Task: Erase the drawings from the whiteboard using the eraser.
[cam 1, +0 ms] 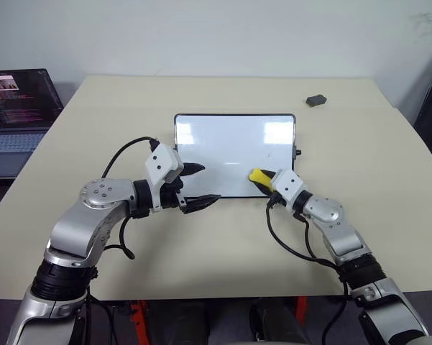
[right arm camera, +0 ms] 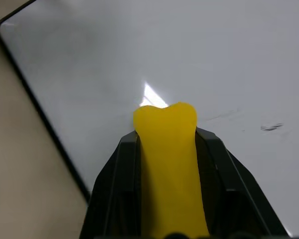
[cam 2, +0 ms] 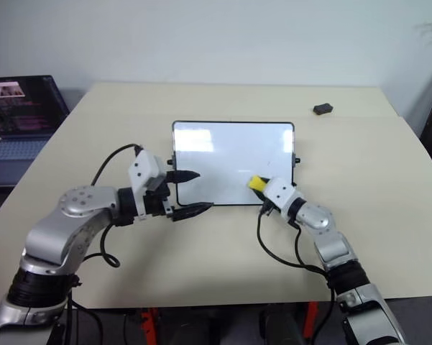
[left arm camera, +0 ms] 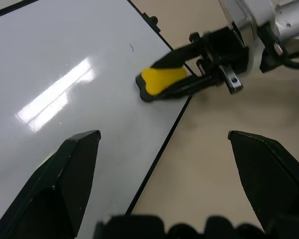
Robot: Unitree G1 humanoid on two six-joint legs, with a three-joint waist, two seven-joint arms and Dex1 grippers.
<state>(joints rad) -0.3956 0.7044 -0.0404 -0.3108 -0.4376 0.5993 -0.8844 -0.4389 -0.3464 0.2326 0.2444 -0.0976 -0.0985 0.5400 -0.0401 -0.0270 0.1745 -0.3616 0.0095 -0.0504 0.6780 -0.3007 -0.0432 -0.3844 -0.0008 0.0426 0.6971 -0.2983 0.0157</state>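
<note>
The whiteboard (cam 1: pixel 223 147) lies flat in the middle of the table, white and glossy in a thin black frame. My right gripper (cam 1: pixel 264 180) is shut on the yellow eraser (cam 1: pixel 258 176), whose tip rests on the board's near right part. Of the drawings, a small dark smear (right arm camera: pixel 271 127) and a faint stroke (right arm camera: pixel 224 115) show just beyond the eraser (right arm camera: pixel 166 144). My left gripper (cam 1: pixel 208 185) hangs open over the board's near left edge, with nothing between its fingers (left arm camera: pixel 69 174).
An open laptop (cam 1: pixel 18 108) stands at the far left beside the table. A small dark grey lump (cam 1: pixel 315 100) lies on the beige table (cam 1: pixel 223 244) at the back right. Black cables loop from both wrists.
</note>
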